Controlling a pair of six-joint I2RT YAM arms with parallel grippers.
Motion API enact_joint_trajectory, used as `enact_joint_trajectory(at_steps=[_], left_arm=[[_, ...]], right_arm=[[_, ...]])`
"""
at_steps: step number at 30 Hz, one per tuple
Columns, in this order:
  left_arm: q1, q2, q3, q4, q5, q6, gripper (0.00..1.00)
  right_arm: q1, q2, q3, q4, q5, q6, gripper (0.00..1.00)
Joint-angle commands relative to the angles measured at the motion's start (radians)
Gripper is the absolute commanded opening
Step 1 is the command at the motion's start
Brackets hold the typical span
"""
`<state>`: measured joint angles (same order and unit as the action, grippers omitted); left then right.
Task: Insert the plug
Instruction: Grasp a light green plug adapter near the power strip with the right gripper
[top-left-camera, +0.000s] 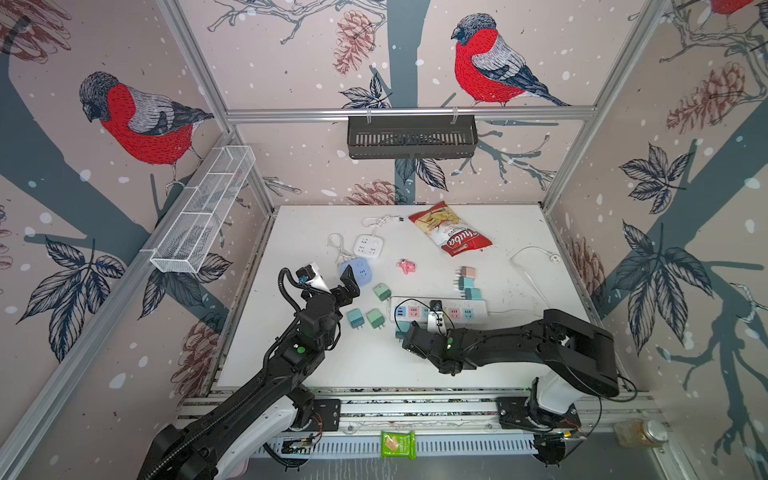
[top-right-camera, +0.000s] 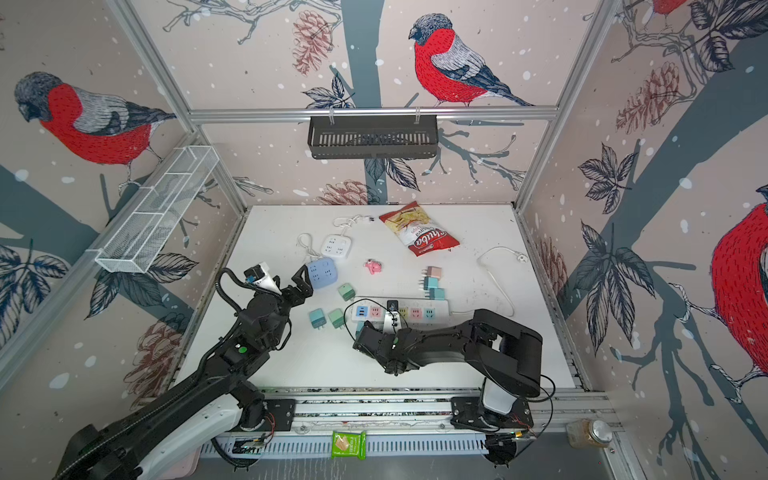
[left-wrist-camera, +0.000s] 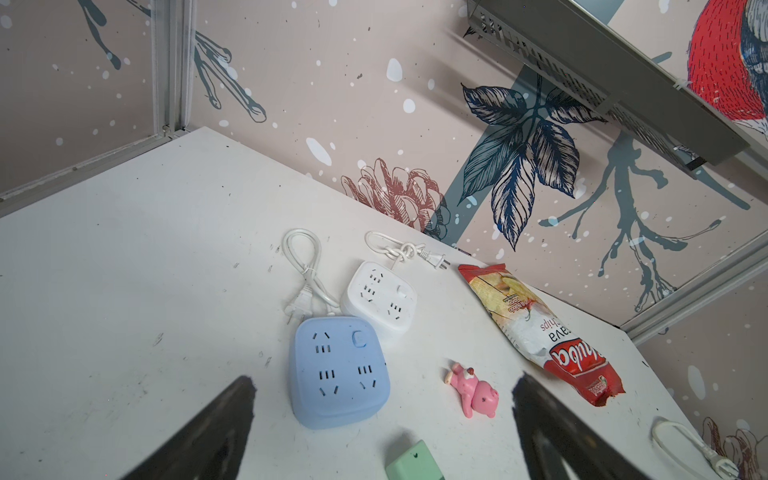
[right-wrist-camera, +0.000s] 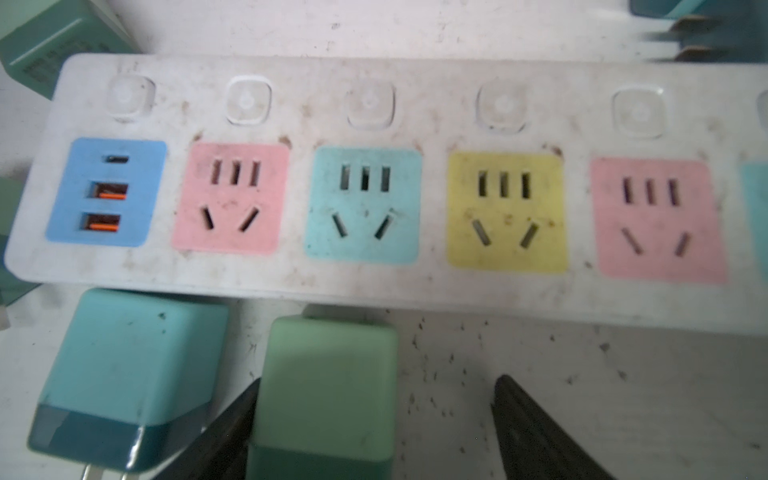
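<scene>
The green plug (right-wrist-camera: 324, 395) lay on the counter (right-wrist-camera: 582, 395) at six o'clock of the power strip (right-wrist-camera: 374, 286), between the spread right fingers (right-wrist-camera: 228, 428); left fingers (left-wrist-camera: 216, 428) gaped empty. Probably light, rigid, smooth: pinch its flat sides.

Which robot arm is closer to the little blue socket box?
Left. The left gripper, jaws open, is close beside the blue socket box; the right gripper is by the long power strip, jaws around a green plug.
</scene>
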<state>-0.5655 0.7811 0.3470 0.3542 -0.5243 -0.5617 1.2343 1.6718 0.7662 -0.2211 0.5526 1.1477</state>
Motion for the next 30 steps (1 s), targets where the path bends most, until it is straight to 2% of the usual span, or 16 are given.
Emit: enact_joint_trajectory(at_steps=[1,5,13,19,22,25,30], left_arm=[[0.002,0.004,0.010,0.026,0.005,-0.002,0.96],[0.001,0.018,0.017,0.029,0.022,0.006,0.96],[0.001,0.074,0.039,0.034,0.058,0.011,0.96],[0.004,0.130,0.070,0.028,0.078,-0.001,0.96],[0.003,0.172,0.102,0.010,0.126,0.005,0.97],[0.007,0.205,0.104,-0.009,0.167,-0.049,0.96],[0.008,0.206,0.082,0.073,0.328,0.017,0.96]], right_arm=[[0.001,0.027,0.004,-0.004,-0.067,0.009,0.76],[0.002,0.038,0.007,0.000,-0.071,0.009,0.63],[0.010,0.048,0.000,0.006,-0.075,0.014,0.49],[0.009,0.042,-0.003,0.008,-0.072,0.004,0.42],[0.009,0.011,-0.015,0.019,-0.063,-0.007,0.37],[0.007,-0.051,-0.047,0.050,-0.047,-0.032,0.33],[0.007,-0.180,-0.103,0.063,0.039,-0.081,0.29]])
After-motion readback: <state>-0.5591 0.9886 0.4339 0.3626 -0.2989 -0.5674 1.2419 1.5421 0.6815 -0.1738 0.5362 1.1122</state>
